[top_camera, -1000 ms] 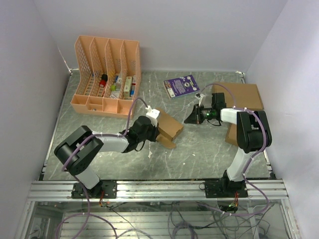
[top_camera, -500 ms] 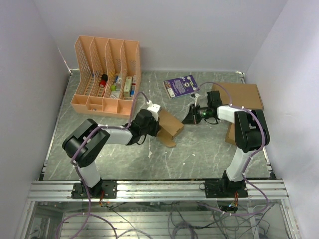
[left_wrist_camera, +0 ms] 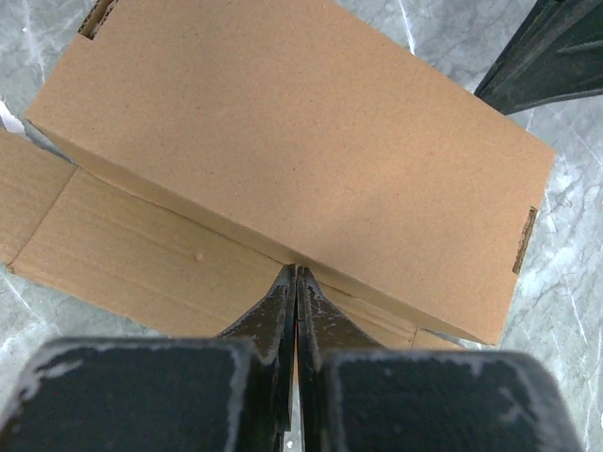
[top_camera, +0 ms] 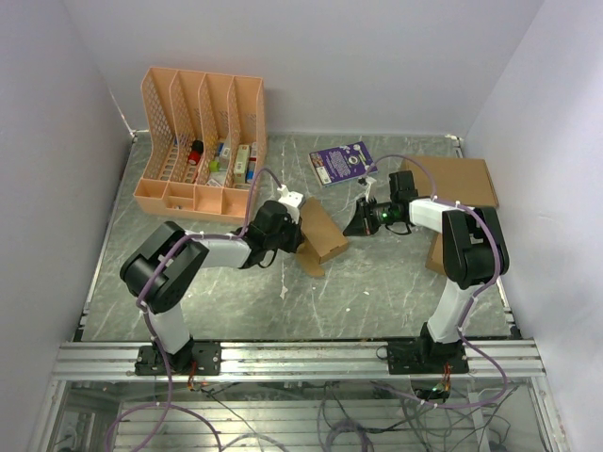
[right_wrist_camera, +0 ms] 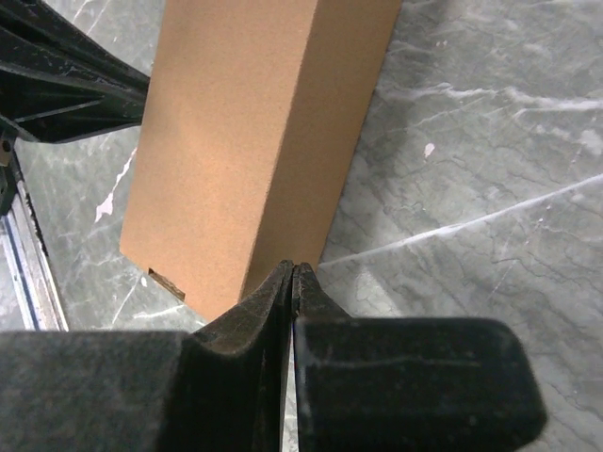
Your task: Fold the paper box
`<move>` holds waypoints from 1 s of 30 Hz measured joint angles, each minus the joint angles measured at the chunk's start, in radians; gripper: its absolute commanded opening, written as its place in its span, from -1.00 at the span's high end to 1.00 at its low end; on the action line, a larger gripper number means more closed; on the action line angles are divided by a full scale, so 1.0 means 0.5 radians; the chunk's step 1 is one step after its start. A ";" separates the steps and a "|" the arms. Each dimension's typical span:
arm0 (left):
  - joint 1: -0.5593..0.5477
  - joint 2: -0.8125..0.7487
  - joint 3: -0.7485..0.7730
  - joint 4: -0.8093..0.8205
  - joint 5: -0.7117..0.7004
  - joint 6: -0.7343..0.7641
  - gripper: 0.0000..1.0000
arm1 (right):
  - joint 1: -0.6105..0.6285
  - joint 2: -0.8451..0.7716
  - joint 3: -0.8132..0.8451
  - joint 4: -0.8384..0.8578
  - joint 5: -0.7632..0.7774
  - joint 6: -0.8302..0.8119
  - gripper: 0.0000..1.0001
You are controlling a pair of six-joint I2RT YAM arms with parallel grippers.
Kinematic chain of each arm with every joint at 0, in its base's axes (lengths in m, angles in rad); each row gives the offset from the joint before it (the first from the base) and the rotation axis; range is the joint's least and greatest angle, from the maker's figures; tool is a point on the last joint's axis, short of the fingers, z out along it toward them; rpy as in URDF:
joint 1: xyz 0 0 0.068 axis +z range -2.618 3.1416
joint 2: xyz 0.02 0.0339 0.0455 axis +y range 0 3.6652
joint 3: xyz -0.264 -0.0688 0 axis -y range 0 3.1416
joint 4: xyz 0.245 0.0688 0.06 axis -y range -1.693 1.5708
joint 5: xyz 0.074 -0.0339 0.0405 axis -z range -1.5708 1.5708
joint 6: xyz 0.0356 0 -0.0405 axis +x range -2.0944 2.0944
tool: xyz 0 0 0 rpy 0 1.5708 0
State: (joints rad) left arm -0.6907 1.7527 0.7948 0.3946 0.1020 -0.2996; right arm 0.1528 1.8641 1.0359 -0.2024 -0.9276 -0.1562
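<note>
The paper box [top_camera: 321, 235] is a slim brown carton lying on the marble table between the two arms. In the left wrist view the box [left_wrist_camera: 301, 151] fills the frame, with a flat flap [left_wrist_camera: 141, 250] spread out on its near side. My left gripper [left_wrist_camera: 297, 270] is shut and empty, its tips pressed at the crease between flap and box body; it also shows in the top view [top_camera: 300, 231]. My right gripper [right_wrist_camera: 294, 267] is shut and empty, its tips at the lower corner of the box [right_wrist_camera: 254, 132]; it shows in the top view [top_camera: 351, 228] at the box's right side.
A pink file organizer [top_camera: 203, 141] with small items stands at the back left. A purple book [top_camera: 343, 162] lies at the back middle. A large brown cardboard box [top_camera: 452, 179] lies at the back right, and a second small carton [top_camera: 436, 254] lies beside the right arm.
My left gripper has moved slightly toward the back against the box, and the box has turned slightly. My right gripper has edged a little left toward the box.
</note>
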 measured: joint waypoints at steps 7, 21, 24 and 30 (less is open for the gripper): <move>0.002 -0.123 -0.074 -0.023 0.027 0.026 0.84 | -0.008 -0.011 0.011 0.001 0.105 0.003 0.83; 0.002 -0.652 -0.458 0.098 0.089 0.053 0.59 | -0.085 -0.177 -0.001 0.082 0.104 0.014 0.77; 0.002 -0.740 -0.518 0.146 0.114 0.052 0.45 | -0.098 -0.192 -0.018 0.102 0.083 0.022 0.76; 0.002 -0.852 -0.601 0.271 0.157 0.043 0.07 | -0.131 -0.243 -0.050 0.155 0.028 0.048 0.69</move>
State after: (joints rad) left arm -0.6895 1.3266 0.4942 0.5301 0.1806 -0.2779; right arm 0.0872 1.7428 1.0107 -0.1249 -0.9134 -0.1322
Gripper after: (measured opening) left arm 0.379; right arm 0.136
